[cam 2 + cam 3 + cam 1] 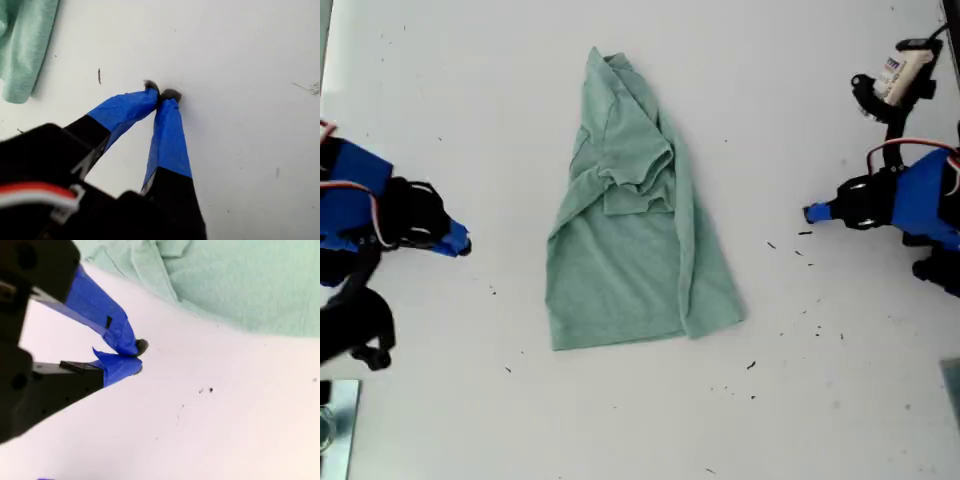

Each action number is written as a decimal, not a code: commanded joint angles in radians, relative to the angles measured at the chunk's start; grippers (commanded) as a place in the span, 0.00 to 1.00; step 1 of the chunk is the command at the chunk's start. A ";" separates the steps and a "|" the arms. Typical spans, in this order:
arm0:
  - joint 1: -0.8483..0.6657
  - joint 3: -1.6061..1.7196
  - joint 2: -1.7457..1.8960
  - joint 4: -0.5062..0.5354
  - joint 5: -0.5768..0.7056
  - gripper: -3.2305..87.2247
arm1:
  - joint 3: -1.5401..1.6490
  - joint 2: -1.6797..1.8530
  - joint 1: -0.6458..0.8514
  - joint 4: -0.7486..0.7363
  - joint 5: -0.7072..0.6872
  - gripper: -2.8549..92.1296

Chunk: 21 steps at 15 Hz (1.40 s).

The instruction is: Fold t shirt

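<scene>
The t shirt [630, 230] lies on the white table [800, 400], pale green, with both sides folded in over the middle and a rumpled sleeve on top. My first gripper [812, 213] rests at the exterior view's right, apart from the cloth, its blue-taped fingers [167, 130] shut with nothing between them [162, 95]. Only a corner of the t shirt [22, 50] shows in its view. My second gripper [463, 243] sits at the exterior view's left, also shut and empty [136, 356], a short way off the t shirt's edge [235, 285].
Small dark specks [772, 245] dot the table near the first gripper and below the shirt. A white and black device [895, 80] stands in the exterior view's top right corner. A shiny object [335, 425] shows at its bottom left edge.
</scene>
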 commanded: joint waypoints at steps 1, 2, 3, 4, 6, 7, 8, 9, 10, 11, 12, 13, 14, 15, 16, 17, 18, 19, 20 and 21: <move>0.114 -0.460 -0.262 0.106 -0.018 0.19 | 0.034 0.017 0.005 -0.003 -0.002 0.06; 0.140 -0.569 -0.347 0.147 -0.025 0.33 | 0.034 0.017 0.005 -0.003 -0.002 0.06; 0.146 -0.609 -0.393 0.149 -0.018 0.34 | 0.034 0.017 0.003 -0.003 -0.002 0.06; 0.143 -0.606 -0.425 0.144 -0.018 0.35 | 0.034 0.018 0.003 -0.003 -0.003 0.06; 0.126 -0.543 -0.502 0.061 0.011 0.35 | 0.034 0.023 0.002 -0.003 -0.006 0.06; 0.124 -0.500 -0.545 -0.018 0.017 0.35 | 0.035 0.025 -0.002 -0.003 -0.006 0.06; 0.120 -0.459 -0.609 -0.095 0.031 0.35 | 0.035 0.031 -0.005 0.000 -0.006 0.06; 0.120 -0.442 -0.686 -0.152 0.031 0.35 | 0.037 0.040 -0.008 0.006 -0.005 0.06; 0.118 -0.437 -0.769 -0.207 0.037 0.35 | 0.038 0.049 -0.011 0.011 -0.005 0.06; 0.118 -0.434 -0.851 -0.253 0.034 0.35 | 0.040 0.057 -0.015 0.015 -0.003 0.06; 0.117 -0.420 -0.925 -0.291 0.020 0.34 | 0.040 0.061 -0.021 0.017 -0.002 0.06; 0.115 -0.405 -0.966 -0.333 0.015 0.29 | 0.041 0.064 -0.028 0.020 0.000 0.06; 0.112 -0.394 -1.003 -0.356 0.011 0.16 | 0.041 0.066 -0.029 0.020 0.002 0.06; 0.110 -0.379 -1.023 -0.371 -0.003 0.04 | 0.041 0.066 -0.031 0.020 0.002 0.06; 0.120 -0.377 -1.014 -0.377 -0.018 0.03 | 0.041 0.066 -0.032 0.021 0.002 0.06; 0.130 -0.379 -0.954 -0.367 -0.040 0.03 | 0.041 0.066 -0.032 0.021 0.002 0.06; 0.140 -0.396 -0.856 -0.305 -0.071 0.03 | 0.041 0.066 -0.034 0.021 0.002 0.06; 0.152 -0.456 -0.767 -0.192 -0.100 0.03 | 0.041 0.066 -0.034 0.021 0.003 0.06; 0.149 -0.531 -0.692 -0.075 -0.107 0.03 | 0.041 0.066 -0.032 0.021 0.003 0.06; 0.135 -0.594 -0.629 0.018 -0.109 0.03 | 0.041 0.066 -0.031 0.021 0.002 0.06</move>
